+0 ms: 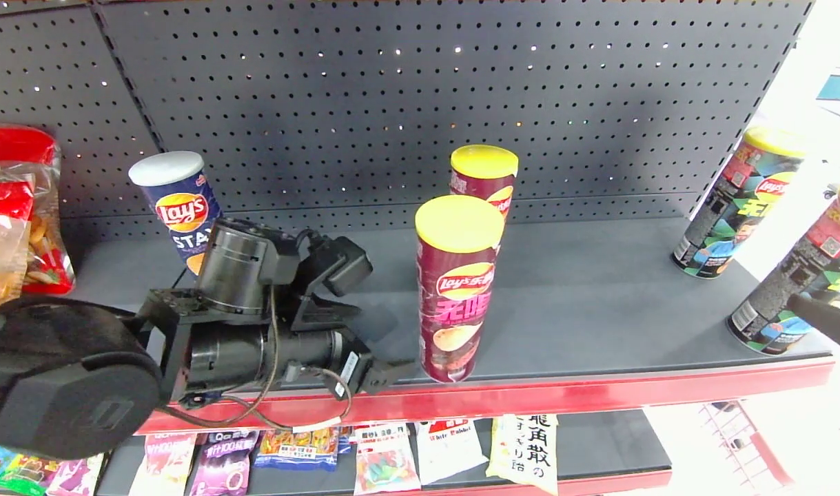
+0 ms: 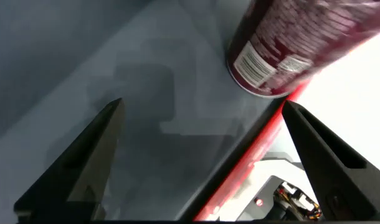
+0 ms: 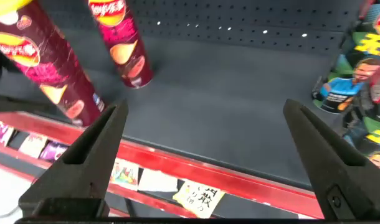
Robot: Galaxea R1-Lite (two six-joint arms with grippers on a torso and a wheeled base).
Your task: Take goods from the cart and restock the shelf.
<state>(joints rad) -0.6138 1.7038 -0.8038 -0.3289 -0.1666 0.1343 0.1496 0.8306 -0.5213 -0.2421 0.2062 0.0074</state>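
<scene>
Two maroon chip cans with yellow lids stand upright on the dark grey shelf (image 1: 599,303). One is at the red front edge (image 1: 454,289), the other behind it (image 1: 484,176). My left gripper (image 1: 392,372) sits low at the shelf's front, just left of the front can's base and apart from it. In the left wrist view this gripper (image 2: 202,106) is open and empty, with the can base (image 2: 271,62) beyond it. My right gripper (image 3: 205,107) is open and empty over the shelf front, and one dark finger (image 1: 826,320) shows at the right edge.
A blue chip can (image 1: 178,207) stands at the back left, with red snack bags (image 1: 13,207) beside it. Two black-and-green cans (image 1: 736,200) (image 1: 798,275) stand at the right end. Snack packets (image 1: 392,455) fill the lower shelf. A perforated panel (image 1: 420,89) backs the shelf.
</scene>
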